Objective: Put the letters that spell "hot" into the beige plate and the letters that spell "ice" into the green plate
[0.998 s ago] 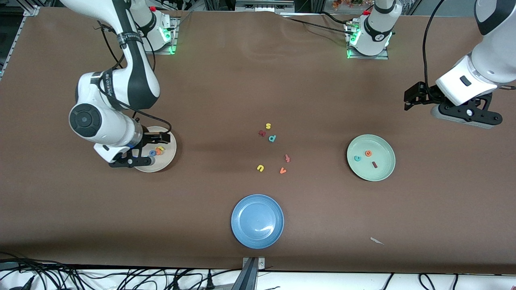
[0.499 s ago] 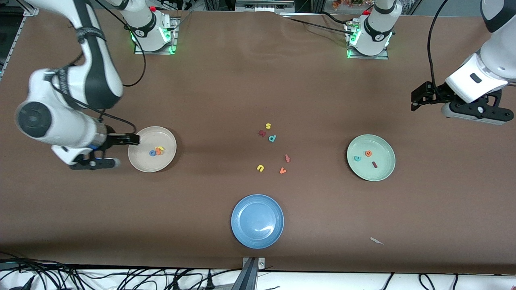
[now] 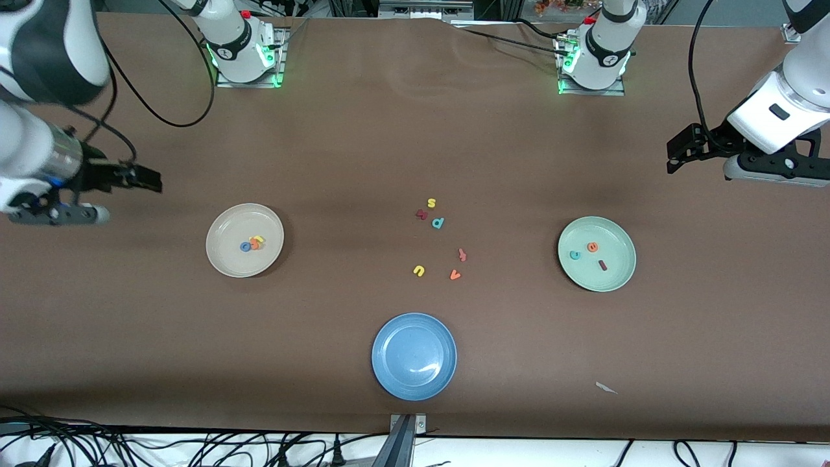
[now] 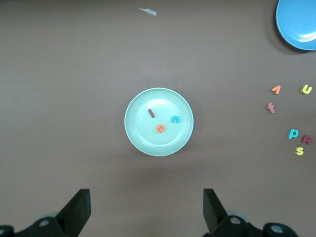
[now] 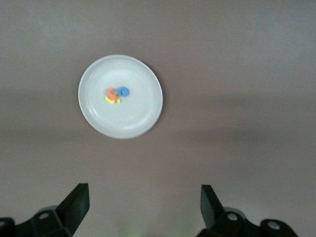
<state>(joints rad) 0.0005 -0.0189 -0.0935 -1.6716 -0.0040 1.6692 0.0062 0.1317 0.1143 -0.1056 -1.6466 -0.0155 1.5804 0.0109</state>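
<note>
step: sorting looks done; "hot" letters point(image 3: 251, 244) in beige plate point(image 3: 224, 259), "ice" letters point(image 3: 591, 253) in green plate point(image 3: 613, 277)
left end effector point(image 3: 674, 148): open, empty, over tabletop point(image 3: 363, 143)
right end effector point(image 3: 148, 178): open, empty
next: none needed, arms park

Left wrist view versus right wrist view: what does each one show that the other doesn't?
Only the left wrist view shows the green plate holding the dark red "i", teal "c" and orange "e", plus loose letters and the blue plate. Only the right wrist view shows the beige plate with its clustered letters. Both show the brown table and an open end effector.
</note>
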